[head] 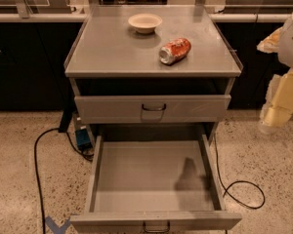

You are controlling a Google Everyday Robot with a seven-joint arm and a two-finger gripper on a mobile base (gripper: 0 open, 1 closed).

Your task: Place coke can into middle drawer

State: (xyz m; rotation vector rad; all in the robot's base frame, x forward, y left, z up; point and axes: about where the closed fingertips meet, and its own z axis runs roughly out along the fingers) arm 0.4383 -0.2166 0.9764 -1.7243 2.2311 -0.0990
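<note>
Cream-coloured gripper (276, 108) hangs at the right edge of my view, beside the cabinet; it is open. Small red-orange aluminium coke can (175, 50) lies on its side on the grey metal cabinet top (107, 52), up and left of the gripper, well apart. Cream round bowl (145, 23) sits farther left. Wide grey metal middle drawer (146, 177) stands pulled out, down-left of the gripper.

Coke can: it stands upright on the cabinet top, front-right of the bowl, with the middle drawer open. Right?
No: the camera view shows the coke can lying on its side, not upright; the rest holds. The gripper hangs right of the cabinet, apart.
</note>
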